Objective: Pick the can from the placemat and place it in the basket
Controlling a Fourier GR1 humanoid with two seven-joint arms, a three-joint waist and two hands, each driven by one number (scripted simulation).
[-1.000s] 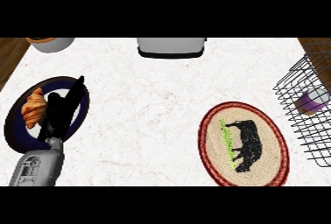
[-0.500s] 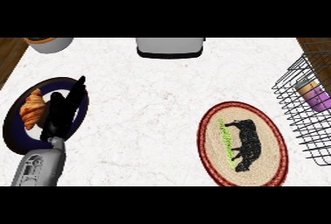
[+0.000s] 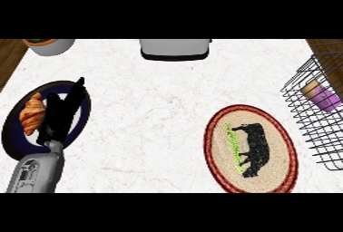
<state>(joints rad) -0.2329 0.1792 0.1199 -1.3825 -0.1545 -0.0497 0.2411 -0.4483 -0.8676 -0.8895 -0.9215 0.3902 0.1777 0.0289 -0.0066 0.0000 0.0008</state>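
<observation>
I log this as a kitchen: white marbled countertop (image 3: 150, 120), golden croissant (image 3: 31, 115) on a dark blue round plate (image 3: 13, 142), oval woven red-rimmed placemat (image 3: 251, 149), grey metal appliance (image 3: 175, 49).

White, faintly veined counter top (image 3: 154, 104) fills the view. Brown wood surface (image 3: 8, 54), possibly flooring, shows beyond both upper corners.

The left hand (image 3: 59, 118) keeps straight fingers (image 3: 75, 90) above the plate (image 3: 13, 136); far right of them, the can (image 3: 320, 96) is inside the basket (image 3: 315, 63).
</observation>
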